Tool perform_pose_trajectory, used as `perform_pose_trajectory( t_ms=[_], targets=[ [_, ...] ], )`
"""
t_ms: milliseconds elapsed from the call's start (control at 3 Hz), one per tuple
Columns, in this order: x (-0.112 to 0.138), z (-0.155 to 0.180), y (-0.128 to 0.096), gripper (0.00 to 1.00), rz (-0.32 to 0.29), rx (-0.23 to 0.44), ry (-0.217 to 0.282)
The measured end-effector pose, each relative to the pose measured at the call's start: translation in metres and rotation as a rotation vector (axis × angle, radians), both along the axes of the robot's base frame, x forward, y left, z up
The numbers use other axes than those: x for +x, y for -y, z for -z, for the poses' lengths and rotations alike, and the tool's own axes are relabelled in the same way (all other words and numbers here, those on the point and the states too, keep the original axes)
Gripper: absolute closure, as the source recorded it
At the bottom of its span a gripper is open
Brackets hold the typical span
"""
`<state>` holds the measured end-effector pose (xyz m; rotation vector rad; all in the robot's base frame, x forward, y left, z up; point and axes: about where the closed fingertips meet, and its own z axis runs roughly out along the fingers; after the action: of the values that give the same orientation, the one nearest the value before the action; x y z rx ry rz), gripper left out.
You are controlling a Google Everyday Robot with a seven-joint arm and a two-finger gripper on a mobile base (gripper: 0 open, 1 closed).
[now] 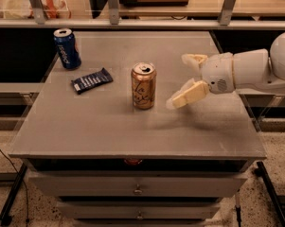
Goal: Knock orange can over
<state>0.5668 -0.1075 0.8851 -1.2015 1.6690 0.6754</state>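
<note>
The orange can stands upright near the middle of the grey table, its silver pull-tab top showing. My gripper comes in from the right on a white arm, just above the table. It is open, with one cream finger farther back and one nearer, both pointing left toward the can. The nearer fingertip is a short gap to the right of the can and does not touch it.
A blue can stands upright at the table's back left. A dark snack packet lies flat between it and the orange can. A shelf rail runs behind the table. Drawers sit below the front edge.
</note>
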Motion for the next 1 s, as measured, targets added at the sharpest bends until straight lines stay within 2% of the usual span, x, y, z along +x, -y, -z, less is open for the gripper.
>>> perform_pose_trajectory(
  t_ms=[667,1000],
  targets=[
    [0.008,0.006,-0.026,0.00,-0.084,0.123,0.016],
    [0.009,0.004,-0.034,0.00,-0.114,0.160,0.022]
  ],
)
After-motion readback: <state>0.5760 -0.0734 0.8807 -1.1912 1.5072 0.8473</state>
